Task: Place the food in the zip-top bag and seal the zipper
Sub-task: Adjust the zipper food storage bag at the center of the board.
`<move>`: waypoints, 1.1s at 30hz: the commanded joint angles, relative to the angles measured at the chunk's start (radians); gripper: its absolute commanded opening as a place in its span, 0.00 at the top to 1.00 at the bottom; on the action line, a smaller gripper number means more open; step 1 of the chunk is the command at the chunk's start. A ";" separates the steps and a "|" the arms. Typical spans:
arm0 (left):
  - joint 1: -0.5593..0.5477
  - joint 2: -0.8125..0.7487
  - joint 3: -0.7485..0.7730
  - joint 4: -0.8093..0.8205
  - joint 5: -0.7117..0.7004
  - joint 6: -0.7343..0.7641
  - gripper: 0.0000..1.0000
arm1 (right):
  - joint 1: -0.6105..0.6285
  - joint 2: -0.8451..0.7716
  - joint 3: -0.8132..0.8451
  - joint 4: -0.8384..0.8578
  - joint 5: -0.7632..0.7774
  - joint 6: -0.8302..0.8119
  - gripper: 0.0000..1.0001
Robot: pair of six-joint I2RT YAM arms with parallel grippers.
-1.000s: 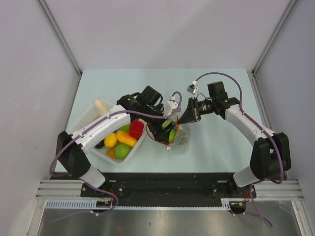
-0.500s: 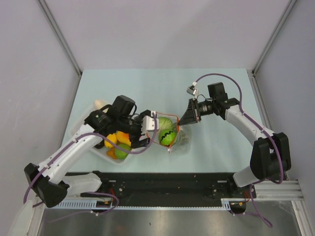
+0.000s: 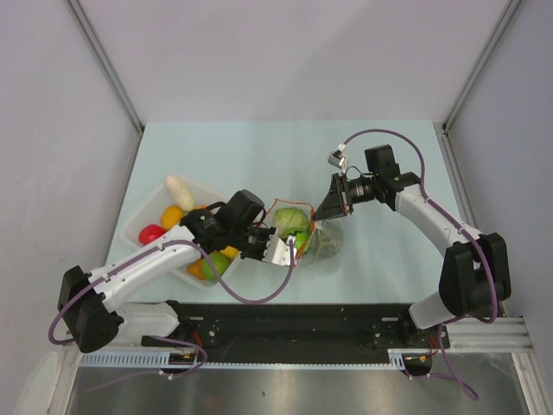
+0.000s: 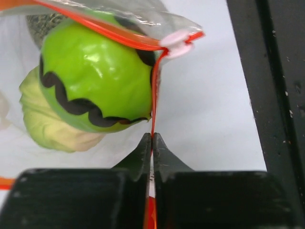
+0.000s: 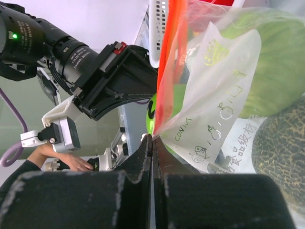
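Observation:
The zip-top bag lies at mid-table with the food inside: a pale cabbage, a bright green fruit with a black wavy line, and a mottled grey-green ball. My left gripper is at the bag's near left edge, shut on the orange-red zipper; in the left wrist view the gripper sits below the white end piece. My right gripper is shut on the bag's far corner, and in its wrist view the gripper pinches the orange strip.
A white tray stands left of the bag and holds a red pepper, a yellow lemon, a whitish piece and other toy produce. The left forearm crosses the tray's near corner. Walls close in on three sides.
The left arm left the bag's mouth, swung over the tray, then came back to the bag's near edge, where its jaws closed on the zipper. The right arm has held still.

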 commanded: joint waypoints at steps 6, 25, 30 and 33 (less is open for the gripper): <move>-0.012 -0.055 0.152 -0.006 0.005 -0.014 1.00 | -0.006 -0.026 0.021 -0.039 -0.041 -0.048 1.00; -0.236 -0.040 0.246 -0.252 -0.041 -0.063 1.00 | 0.032 0.015 0.152 -0.239 0.058 -0.287 1.00; -0.219 -0.063 0.222 -0.175 -0.122 -0.280 0.72 | 0.041 0.017 0.138 -0.293 0.080 -0.364 1.00; -0.099 -0.096 0.225 -0.132 -0.032 -0.398 0.43 | 0.041 0.015 0.133 -0.308 0.085 -0.388 1.00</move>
